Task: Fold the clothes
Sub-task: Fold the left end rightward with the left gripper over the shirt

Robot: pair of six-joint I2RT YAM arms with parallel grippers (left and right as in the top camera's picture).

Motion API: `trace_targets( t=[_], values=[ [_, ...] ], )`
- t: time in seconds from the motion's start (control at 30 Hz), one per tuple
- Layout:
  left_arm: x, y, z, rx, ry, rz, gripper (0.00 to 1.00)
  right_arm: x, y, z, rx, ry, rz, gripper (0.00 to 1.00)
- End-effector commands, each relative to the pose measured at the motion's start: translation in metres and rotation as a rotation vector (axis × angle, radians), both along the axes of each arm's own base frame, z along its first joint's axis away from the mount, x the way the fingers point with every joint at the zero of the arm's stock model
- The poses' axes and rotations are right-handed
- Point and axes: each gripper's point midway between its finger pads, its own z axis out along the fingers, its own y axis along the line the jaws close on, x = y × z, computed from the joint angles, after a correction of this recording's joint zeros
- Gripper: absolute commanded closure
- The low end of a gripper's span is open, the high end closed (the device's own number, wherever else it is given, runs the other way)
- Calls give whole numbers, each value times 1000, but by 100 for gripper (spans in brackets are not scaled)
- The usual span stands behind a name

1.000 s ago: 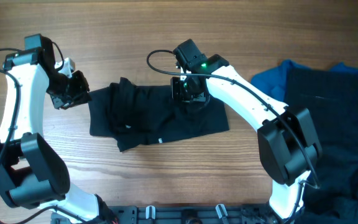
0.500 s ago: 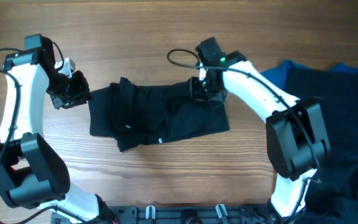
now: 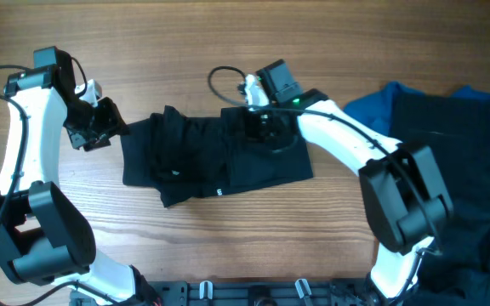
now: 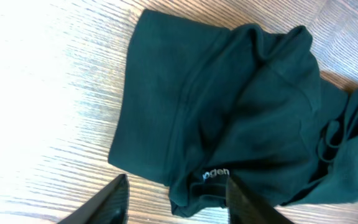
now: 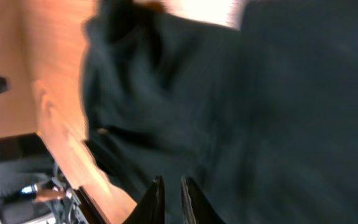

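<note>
Tabletop (image 3: 228, 42): 1, wood grain.
Robot arms: 2, the left arm (image 3: 19, 136) and the right arm (image 3: 339, 136). Each has 1 pair of jaws, 2 fingers per pair.
Black cable loops (image 3: 218, 78): 2, 1 at each arm.
Garments: black shirt (image 3: 185, 157), 1. Blue garment (image 3: 368, 106), 1. Dark garments (image 3: 458, 153) heaped at the right edge, number cannot be told.
White print (image 4: 215, 174) on the shirt: 2 spots in the left wrist view.
</note>
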Motion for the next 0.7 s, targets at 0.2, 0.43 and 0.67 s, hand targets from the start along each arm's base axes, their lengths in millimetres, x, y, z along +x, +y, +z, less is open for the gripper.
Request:
trace_targets(
  t=[0.2,0.43,0.67],
  values=[
    [-13,8,-54,67,14,-6,6,-28,-68,-25,-281,174,-86,85],
    [-26,-47,-92,-210,-120,-219,6,-31,-71,-48,-321,229,-97,85],
    [-36,-82,-97,-404,-225,-374,20,-33,-72,-59,-331,258,-104,85]
  ],
)
